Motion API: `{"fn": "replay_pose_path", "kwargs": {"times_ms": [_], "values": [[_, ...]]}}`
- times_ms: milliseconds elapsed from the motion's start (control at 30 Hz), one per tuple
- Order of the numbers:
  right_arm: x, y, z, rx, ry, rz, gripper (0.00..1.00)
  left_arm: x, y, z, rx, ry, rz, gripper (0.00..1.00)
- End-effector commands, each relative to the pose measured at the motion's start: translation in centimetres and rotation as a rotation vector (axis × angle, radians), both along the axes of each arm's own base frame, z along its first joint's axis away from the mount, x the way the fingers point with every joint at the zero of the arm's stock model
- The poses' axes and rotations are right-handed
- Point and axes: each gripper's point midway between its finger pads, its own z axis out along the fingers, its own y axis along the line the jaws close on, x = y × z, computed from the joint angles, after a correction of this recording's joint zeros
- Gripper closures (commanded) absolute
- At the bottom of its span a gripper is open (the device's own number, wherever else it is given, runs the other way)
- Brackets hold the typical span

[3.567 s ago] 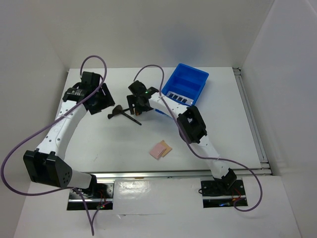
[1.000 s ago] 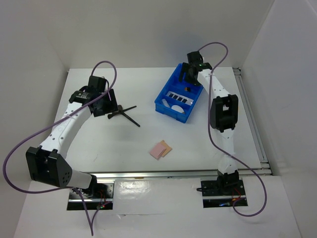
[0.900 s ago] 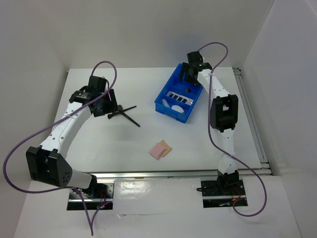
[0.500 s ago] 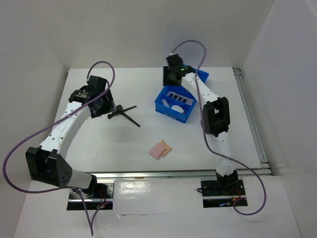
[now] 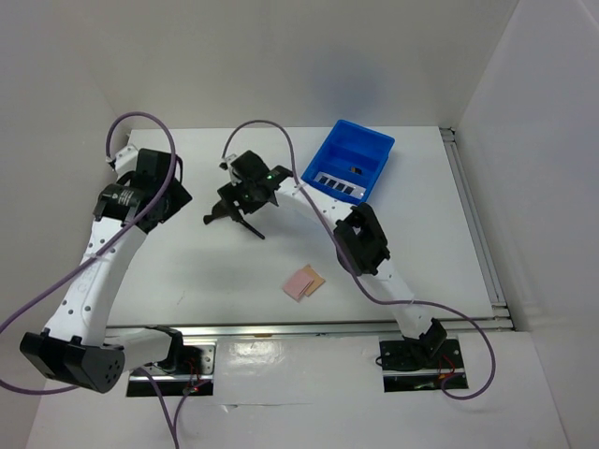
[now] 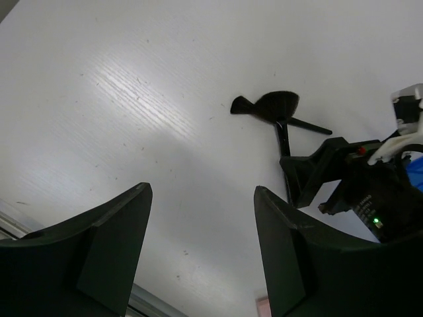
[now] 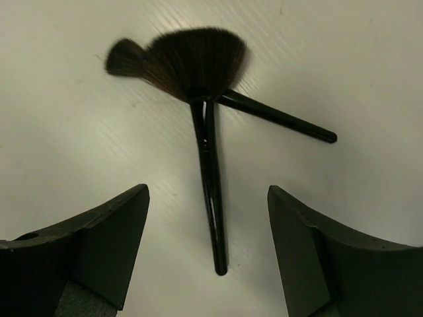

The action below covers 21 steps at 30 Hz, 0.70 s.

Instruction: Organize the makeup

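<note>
From the top camera my right gripper (image 5: pixel 245 198) sits over the black brushes (image 5: pixel 255 230), so I only get a bit of bristle and one handle end poking out. The little dark speck (image 5: pixel 356 170) in the blue tray (image 5: pixel 372 140) is way too small for me to name. The pink pads (image 5: pixel 303 281) look like maybe two overlapping, and on the left wrist cam the right gripper blocks the lower brush handles, while the pads and the tray's corner get chopped off by the frame edges.

past our spread fingers (image 6: pixel 99 264) we see crossed brushes (image 6: pixel 274 109) at upper right, the other gripper (image 6: pixel 344 178) just below.
</note>
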Motion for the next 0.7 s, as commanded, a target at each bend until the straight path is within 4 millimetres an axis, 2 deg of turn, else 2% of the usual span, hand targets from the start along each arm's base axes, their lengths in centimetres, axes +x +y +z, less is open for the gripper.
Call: {"fn": "replay_pose_path", "kwargs": {"times_ms": [0, 33, 67, 200, 233, 300, 333, 367, 433, 533, 567, 600, 667], "values": [[1.5, 0.0, -1.8, -0.015, -0.028, 0.023, 0.2, 0.0, 0.8, 0.4, 0.023, -0.004, 0.045, 0.24], [1.1, 0.3, -2.7, -0.032, -0.022, 0.025, 0.2, 0.0, 0.8, 0.4, 0.023, -0.004, 0.045, 0.24], [1.4, 0.0, -2.8, -0.044, -0.034, 0.01, 0.22, 0.0, 0.8, 0.2, 0.028, -0.001, 0.039, 0.24], [0.9, -0.3, -5.0, -0.102, -0.041, -0.009, 0.34, 0.2, 0.5, 0.2, 0.026, 0.002, 0.011, 0.24], [0.5, -0.8, -5.9, -0.12, -0.025, -0.008, 0.42, 0.2, 0.5, 0.2, 0.026, 0.002, 0.011, 0.24], [0.2, -0.7, -5.9, -0.131, -0.04, -0.003, 0.5, 0.3, 0.3, 0.3, 0.021, -0.002, -0.003, 0.24], [0.4, -0.7, -5.1, -0.126, -0.054, -0.01, 0.57, 0.2, 0.3, -0.2, 0.023, 0.01, -0.003, 0.24], [-0.1, -0.5, -5.6, -0.129, -0.052, 0.0, 0.68, 0.6, -0.1, 0.0, 0.017, 0.0, -0.034, 0.24], [0.2, -0.5, -4.0, -0.114, -0.079, -0.011, 0.76, 0.5, -0.2, -0.4, 0.012, 0.01, -0.041, 0.24], [-0.3, 0.4, -2.9, -0.1, -0.1, -0.001, 0.9, 0.7, -0.3, -0.2, 0.01, 0.001, -0.041, 0.24], [-0.1, 0.7, -1.1, -0.078, -0.119, -0.003, 0.94, 0.7, -0.3, -0.2, 0.01, 0.001, -0.041, 0.24], [-0.1, 0.7, -0.5, -0.071, -0.125, -0.003, 0.97, 0.7, -0.3, -0.2, 0.01, 0.001, -0.041, 0.24], [0.3, 1.1, 2.1, -0.034, -0.168, 0.001, 0.97, 0.8, -0.3, 0.1, 0.015, -0.006, -0.048, 0.24]]}}
